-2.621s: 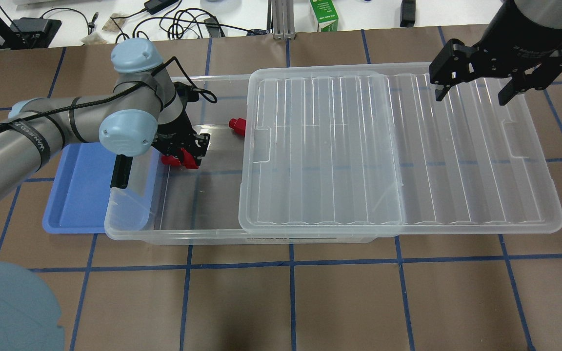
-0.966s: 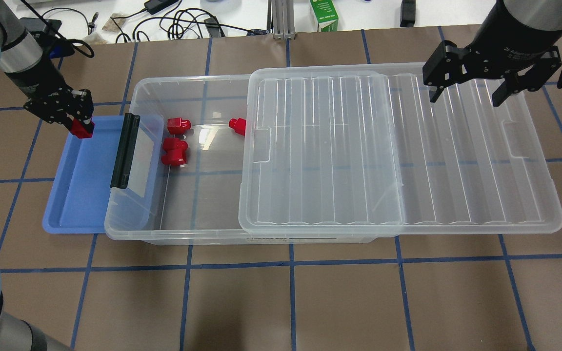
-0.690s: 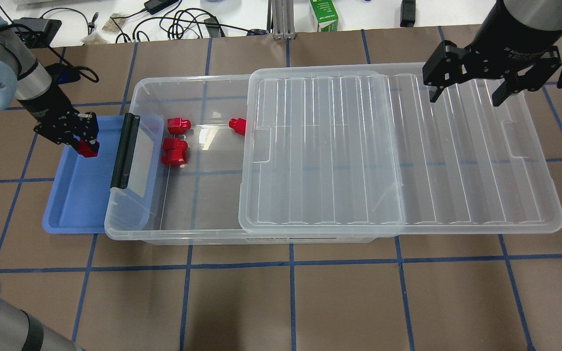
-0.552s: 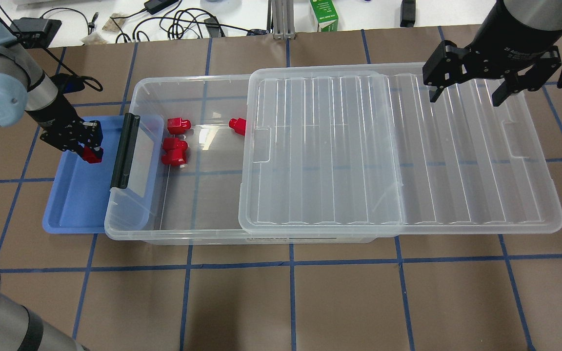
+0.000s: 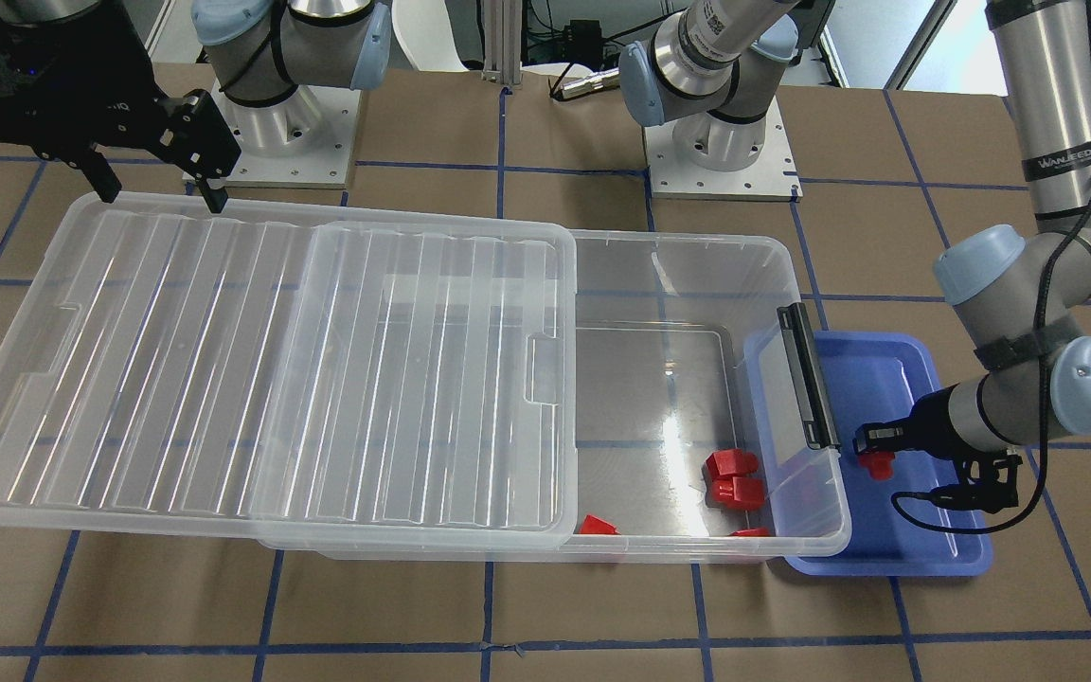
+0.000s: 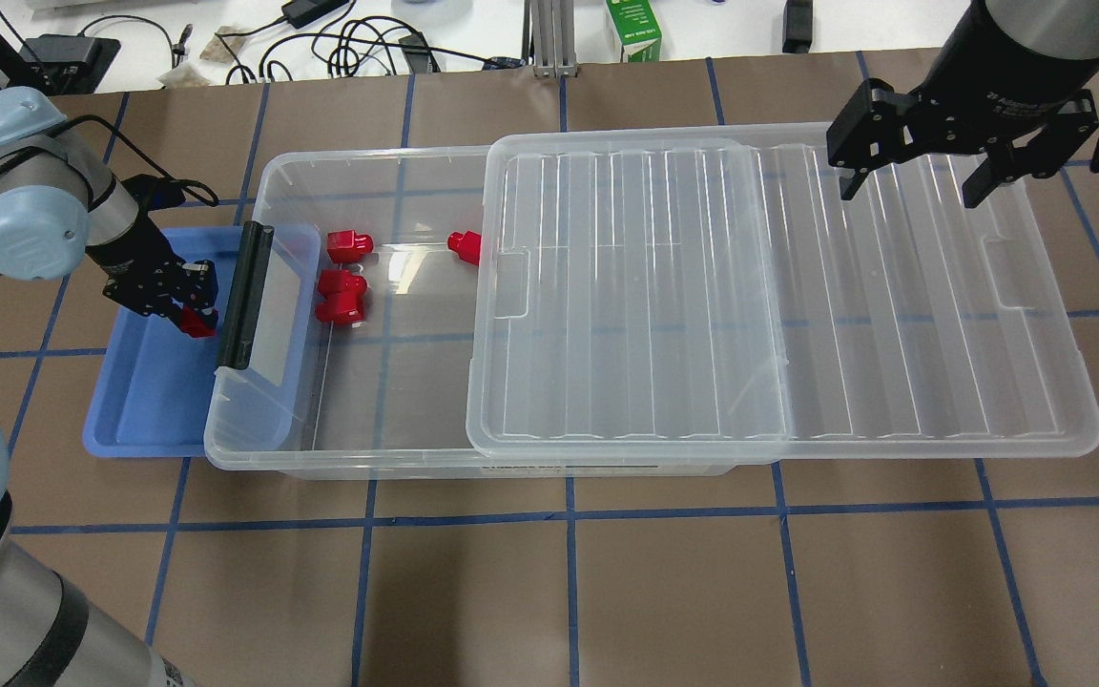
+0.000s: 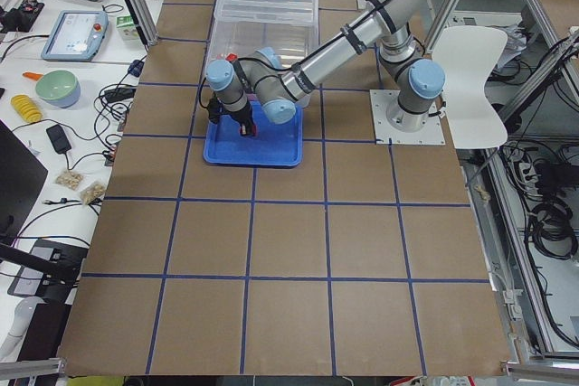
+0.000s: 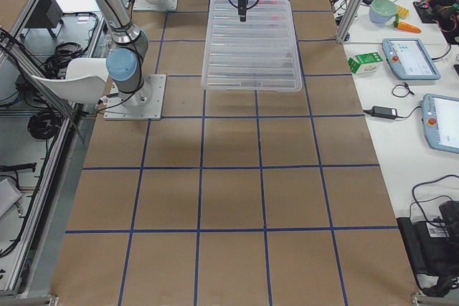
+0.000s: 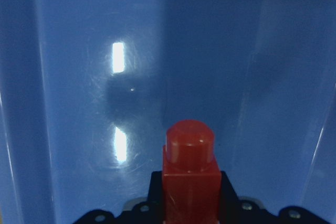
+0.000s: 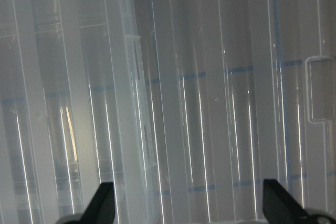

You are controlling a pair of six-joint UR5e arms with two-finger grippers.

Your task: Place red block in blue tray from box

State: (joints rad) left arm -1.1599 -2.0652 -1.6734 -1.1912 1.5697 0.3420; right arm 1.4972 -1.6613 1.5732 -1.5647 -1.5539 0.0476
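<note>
Since earlier, the red block (image 6: 197, 323) has been carried out of the box (image 6: 378, 420) and lowered over the blue tray (image 6: 139, 410) by the left gripper (image 6: 191, 311). Its fingers are clamped on the block, stub downward, so it can be released low. The right gripper (image 6: 912, 191) is held spread above the slid-aside lid (image 6: 798, 315), clear of the work. Brown paper gridded with blue tape covers the table (image 6: 664, 592); cables (image 6: 359, 43) are strewn beyond.
</note>
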